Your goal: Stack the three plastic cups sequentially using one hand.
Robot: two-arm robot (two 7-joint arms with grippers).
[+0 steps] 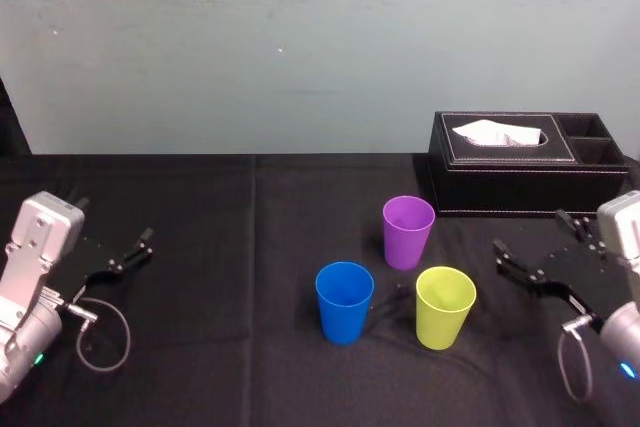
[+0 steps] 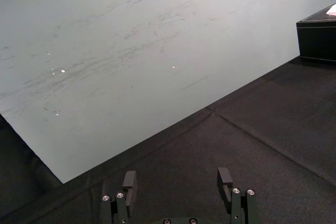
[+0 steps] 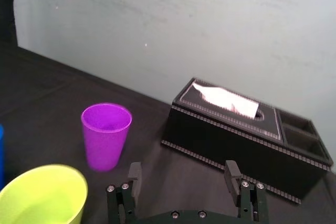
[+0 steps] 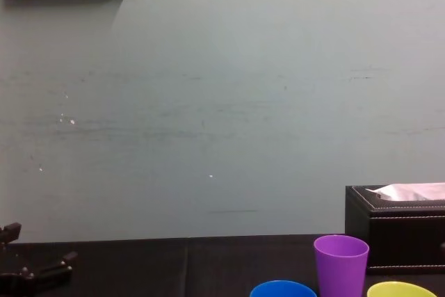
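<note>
Head view, lower middle: purple cup [image 1: 408, 231], blue cup [image 1: 344, 301] and green cup [image 1: 444, 306] stand apart (light, slick plastic, I'd guess; pinch one rim wall). At lower right the right pincer [image 1: 535, 247] gapes empty; the left pincer [image 1: 125, 253] idles lower left, spread.

The left hand [image 1: 135, 250] is held low at the robot's left, carried on the light grey left arm [image 1: 35, 247]. Its black fingers [image 2: 129, 179] are spread wide apart, and nothing is gripped between them. The right hand [image 1: 528, 231] is held low at the robot's right on the right arm [image 1: 625, 232], pointed forward and inward. Its fingers [image 3: 231, 170] are likewise parted, with nothing held. A looped cable [image 1: 103, 339] is seen below the left wrist.
</note>
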